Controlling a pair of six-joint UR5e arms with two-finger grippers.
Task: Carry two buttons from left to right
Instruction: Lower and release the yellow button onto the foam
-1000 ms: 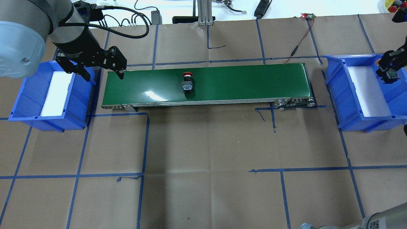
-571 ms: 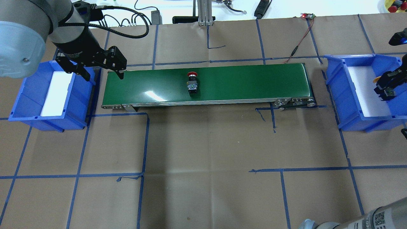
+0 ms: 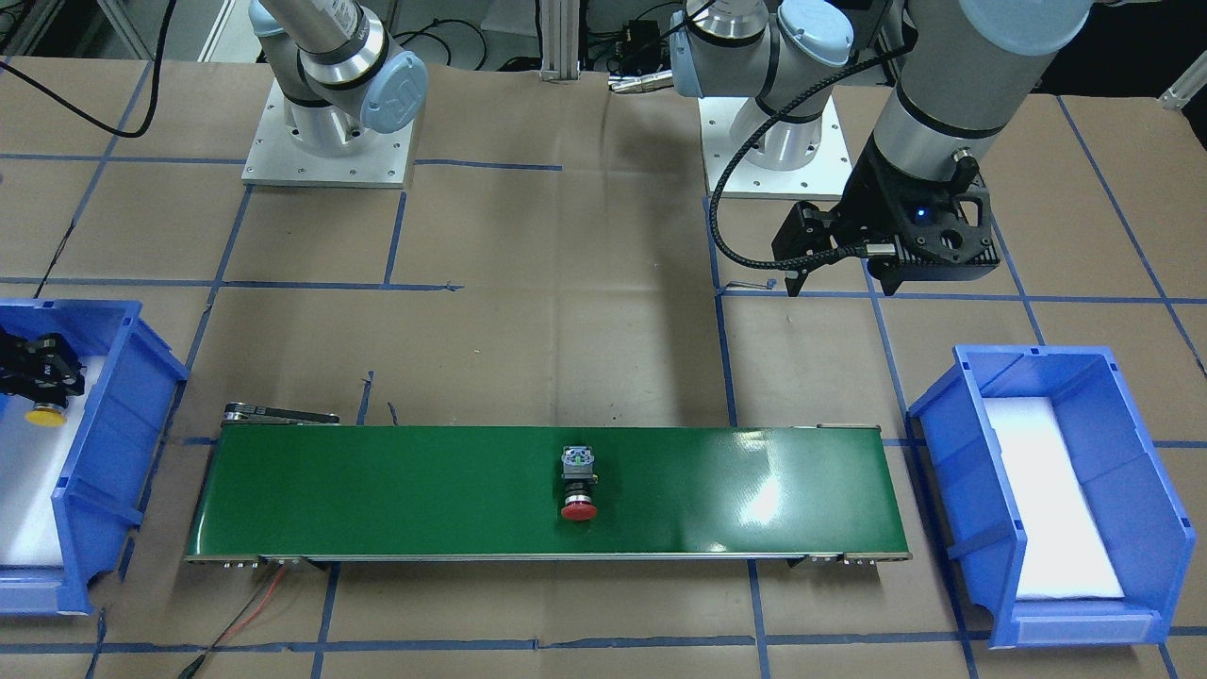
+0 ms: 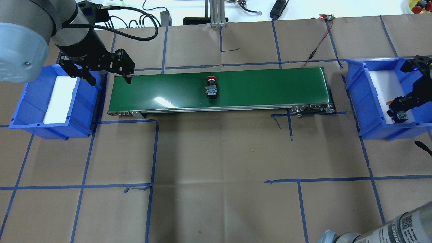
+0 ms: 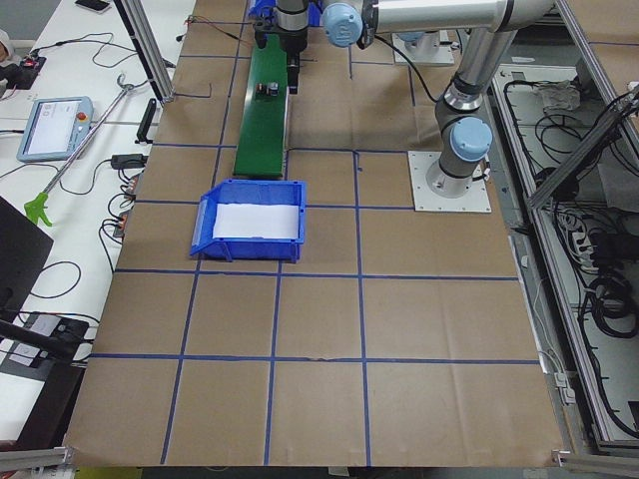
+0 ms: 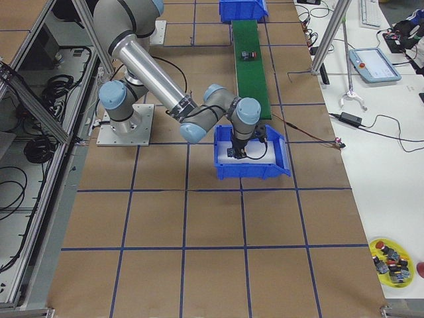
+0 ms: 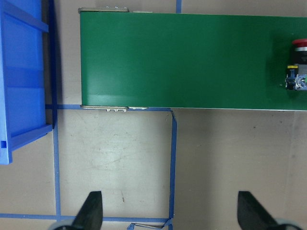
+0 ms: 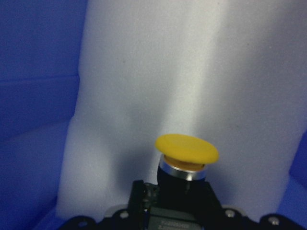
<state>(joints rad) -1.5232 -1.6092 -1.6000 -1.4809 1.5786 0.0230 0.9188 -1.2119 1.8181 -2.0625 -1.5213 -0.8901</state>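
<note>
Button with yellow cap pinched by its black body in right gripper, low over bin foam. Red button on belt, far from empty, wide-spread left gripper; likely light, rigid, so take the body.

Papered table: green conveyor betw. left bin, right bin.

A long green belt runs across the top. A red button lies on it at the far right edge. A blue bin sits on the left. Below is the brown tabletop with blue tape lines. The left pincer shows two dark tips at the bottom, far apart.
</note>
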